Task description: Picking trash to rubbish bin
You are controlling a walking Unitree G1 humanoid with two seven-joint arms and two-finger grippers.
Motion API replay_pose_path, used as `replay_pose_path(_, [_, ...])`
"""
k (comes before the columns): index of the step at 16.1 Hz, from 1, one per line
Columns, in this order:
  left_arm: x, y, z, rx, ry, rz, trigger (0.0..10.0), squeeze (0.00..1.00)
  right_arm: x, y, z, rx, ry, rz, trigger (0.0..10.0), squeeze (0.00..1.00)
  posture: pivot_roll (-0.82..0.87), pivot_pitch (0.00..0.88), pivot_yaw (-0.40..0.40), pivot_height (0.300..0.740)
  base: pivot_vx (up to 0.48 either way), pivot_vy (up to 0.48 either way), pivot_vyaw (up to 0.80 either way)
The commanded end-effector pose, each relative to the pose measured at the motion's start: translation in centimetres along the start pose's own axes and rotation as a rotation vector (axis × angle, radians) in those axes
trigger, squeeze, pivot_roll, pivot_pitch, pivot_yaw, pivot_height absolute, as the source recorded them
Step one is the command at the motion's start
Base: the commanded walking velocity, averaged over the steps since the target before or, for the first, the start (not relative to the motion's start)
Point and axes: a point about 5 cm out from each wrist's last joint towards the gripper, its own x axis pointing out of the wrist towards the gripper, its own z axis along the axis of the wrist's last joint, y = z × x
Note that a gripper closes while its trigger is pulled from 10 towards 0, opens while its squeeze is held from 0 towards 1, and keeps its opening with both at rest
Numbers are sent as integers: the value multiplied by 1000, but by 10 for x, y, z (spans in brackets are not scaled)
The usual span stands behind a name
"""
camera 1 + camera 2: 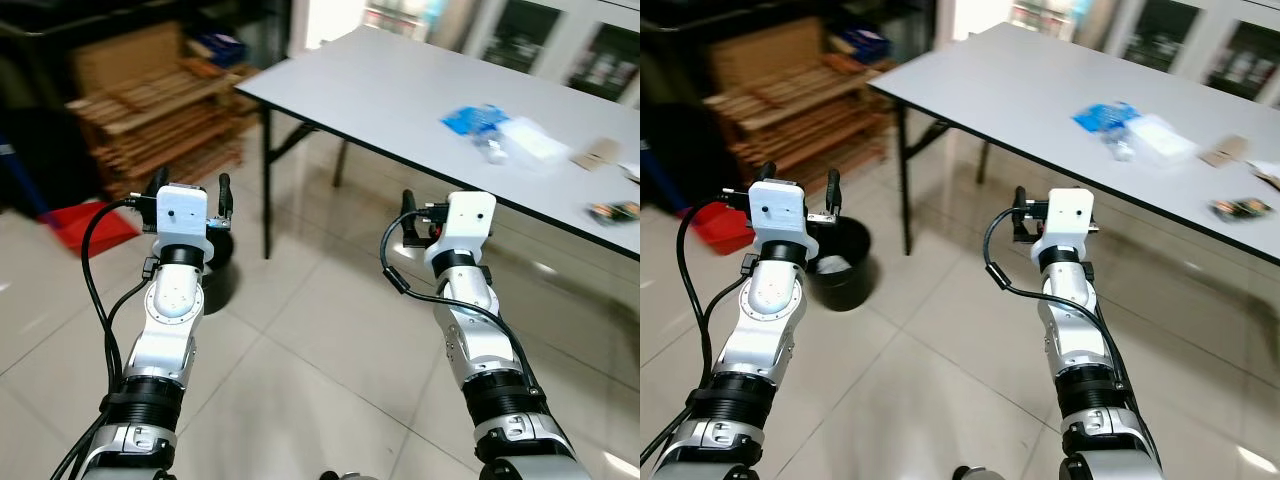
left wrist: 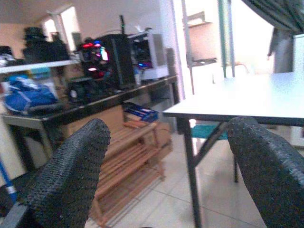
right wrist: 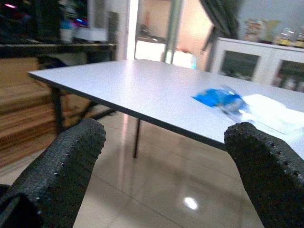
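2 grippers spread wide, holding nothing. Blue wrapper near desk front edge, ahead-right of right gripper. Left gripper further off, over black bin. Probably right arm's job.

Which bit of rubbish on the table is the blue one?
The crumpled blue wrapper, the table's leftmost piece; beside it lie a white packet and brown card.

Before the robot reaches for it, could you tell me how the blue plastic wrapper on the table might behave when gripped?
The blue wrapper looks thin and crumpled, so it is probably light and floppy. Its glossy film may slip or crush between jaws. On the smooth table, it could slide when nudged.
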Motion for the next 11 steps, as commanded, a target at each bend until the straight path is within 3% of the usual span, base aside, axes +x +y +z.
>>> replay_pose_path(1, [4, -3, 6, -8, -10, -4, 10000, 0, 4, -5, 3, 3, 5, -31, 10000, 0, 3, 0, -74, 740, 0, 0, -800])
replay_pose_path(9, [11, -7, 9, -6, 9, -16, 10000, 0, 11, -9, 12, 14, -9, -65, 10000, 0, -14, 0, -65, 740, 0, 0, -800])
replay_pose_path(11, [11, -4, 7, 2, 19, 3, 10000, 0, 11, -7, 12, 15, -8, -60, 10000, 0, -12, 2, -65, 740, 0, -480, -800])
